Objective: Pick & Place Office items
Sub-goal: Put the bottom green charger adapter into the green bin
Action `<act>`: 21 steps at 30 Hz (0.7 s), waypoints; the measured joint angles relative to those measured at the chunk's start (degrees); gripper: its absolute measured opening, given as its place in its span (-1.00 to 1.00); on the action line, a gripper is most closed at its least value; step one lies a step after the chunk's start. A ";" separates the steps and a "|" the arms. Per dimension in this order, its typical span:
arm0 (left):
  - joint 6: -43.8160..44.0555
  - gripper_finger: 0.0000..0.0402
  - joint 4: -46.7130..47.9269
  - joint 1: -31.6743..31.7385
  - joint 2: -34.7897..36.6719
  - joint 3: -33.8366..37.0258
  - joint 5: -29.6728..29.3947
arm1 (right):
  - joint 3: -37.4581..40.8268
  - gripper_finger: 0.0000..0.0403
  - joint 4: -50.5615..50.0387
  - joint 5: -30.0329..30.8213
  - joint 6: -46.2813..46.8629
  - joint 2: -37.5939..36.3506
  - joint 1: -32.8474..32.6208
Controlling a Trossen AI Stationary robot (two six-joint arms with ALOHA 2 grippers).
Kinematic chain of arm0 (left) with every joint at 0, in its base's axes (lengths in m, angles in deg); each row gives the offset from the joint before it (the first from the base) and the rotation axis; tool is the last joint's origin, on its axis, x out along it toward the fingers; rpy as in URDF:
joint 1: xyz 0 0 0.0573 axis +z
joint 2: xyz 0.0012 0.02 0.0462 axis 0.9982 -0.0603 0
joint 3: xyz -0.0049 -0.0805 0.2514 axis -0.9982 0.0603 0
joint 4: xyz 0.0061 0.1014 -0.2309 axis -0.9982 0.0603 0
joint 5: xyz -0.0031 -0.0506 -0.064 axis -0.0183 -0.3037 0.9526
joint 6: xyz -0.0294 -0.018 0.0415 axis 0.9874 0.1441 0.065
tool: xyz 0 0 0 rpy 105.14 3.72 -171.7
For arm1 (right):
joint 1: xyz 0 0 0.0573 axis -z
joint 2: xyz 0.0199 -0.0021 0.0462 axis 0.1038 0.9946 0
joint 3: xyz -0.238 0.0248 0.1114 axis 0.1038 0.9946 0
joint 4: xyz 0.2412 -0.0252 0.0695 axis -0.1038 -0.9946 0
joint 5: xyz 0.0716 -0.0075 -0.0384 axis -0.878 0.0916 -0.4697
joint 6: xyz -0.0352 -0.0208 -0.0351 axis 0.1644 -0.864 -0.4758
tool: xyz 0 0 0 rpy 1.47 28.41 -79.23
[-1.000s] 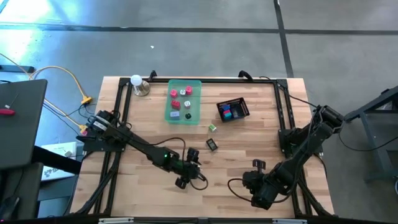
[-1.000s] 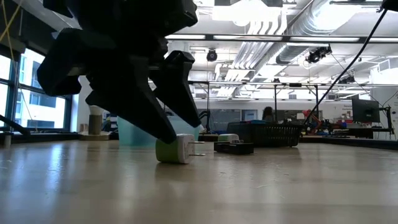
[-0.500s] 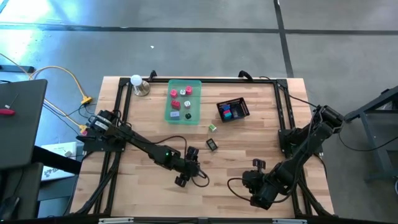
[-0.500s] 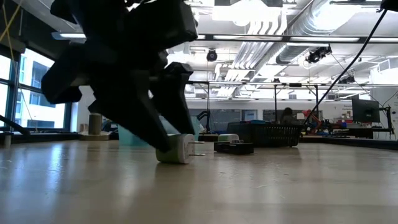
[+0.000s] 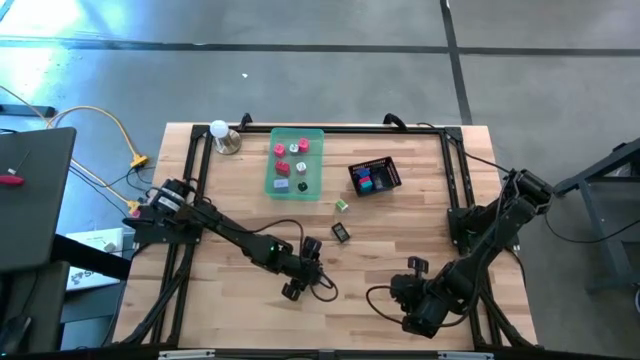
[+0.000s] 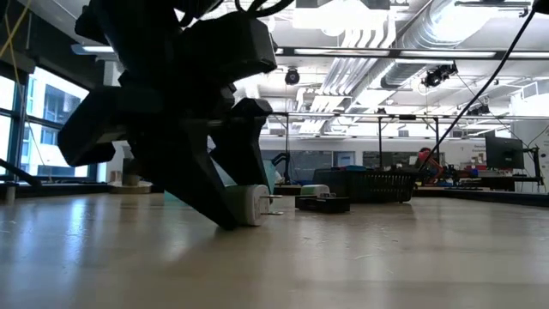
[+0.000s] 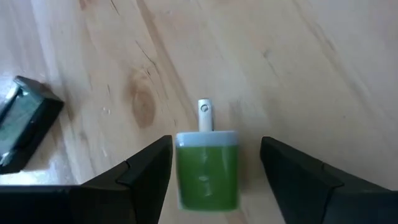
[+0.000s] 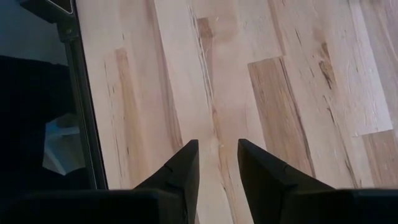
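Note:
My left gripper (image 5: 305, 268) is open and low over the table's near middle. Its fingers stand on either side of a green-and-white piece (image 7: 207, 174), which lies flat on the wood with its white pronged end pointing away from the gripper. In the low view the piece (image 6: 247, 204) shows just behind the dark fingers (image 6: 219, 202). The high view hides it under the gripper. A black piece (image 7: 25, 124) lies nearby on the table (image 5: 341, 232), and another green-and-white piece (image 5: 341, 205) lies beyond it. My right gripper (image 8: 217, 163) waits narrowly open over bare wood at the near right (image 5: 412, 268).
The translucent green tray (image 5: 296, 180) at the far middle holds pink, red, lavender and black pieces. The black mesh basket (image 5: 375, 177) to its right holds teal, blue and pink pieces. A white bulb-like object (image 5: 220, 133) stands at the far left. A black frame runs round the table edge (image 5: 455, 170).
My left gripper has come down toward the table, and its fingers now reach the wood on either side of the green-and-white piece. It has also shifted slightly toward the right edge. The piece has stayed where it was.

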 joint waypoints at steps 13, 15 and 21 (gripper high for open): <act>1.23 -0.33 -2.04 -0.37 -0.04 0.02 -0.44 | 0.00 -0.52 0.63 0.17 -0.02 -0.02 0.00; 3.33 -0.38 -2.78 -0.24 -0.04 0.02 -0.64 | 0.00 -0.52 0.63 0.17 -0.02 -0.02 0.00; 6.25 -0.38 -5.12 -0.40 0.65 0.02 -0.61 | 0.00 -0.52 0.79 0.17 -0.02 -0.02 0.00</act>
